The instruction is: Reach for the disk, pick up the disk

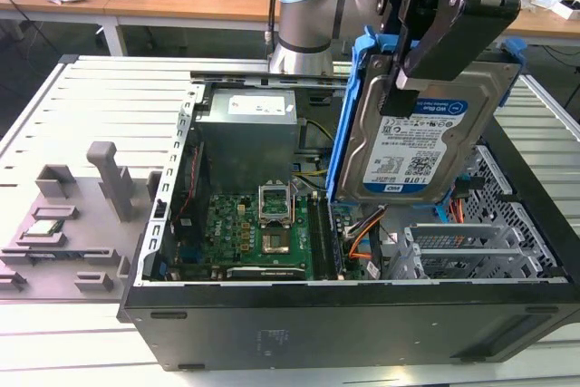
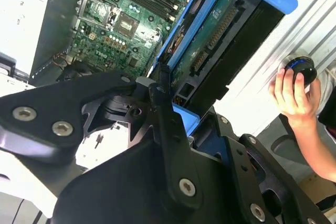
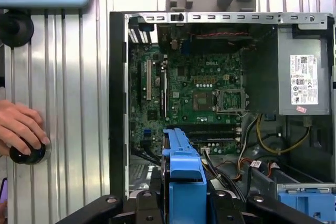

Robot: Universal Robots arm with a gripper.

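Slippage is the main worry here, as I judge it: the gripper [image 1: 405, 79] is clamped on the top edge of the disk [image 1: 421, 138], which hangs label-out above the open computer case [image 1: 362, 301]. A grip on one narrow edge leaves the weight dangling below the fingers, so a jolt could let the disk swing or drop straight onto the motherboard [image 1: 258, 233] beneath it. Its blue rails [image 1: 349, 124] sit close to the drive cage [image 1: 471, 251] just below the gripper, and the orange cables [image 1: 362, 251] lie under the disk's lower corner; either could snag on a careless move. In both wrist views a person's hand [image 3: 21, 129] rests on a black knob [image 3: 29, 153] on the slatted table [image 3: 68, 77], off to one side of the gripper and near enough to its path to matter.

On writing: the disk carries a white-and-blue label with barcodes and small print, and the power supply [image 3: 304, 77] beyond the gripper bears a white sticker; I leave the wording of both unread.
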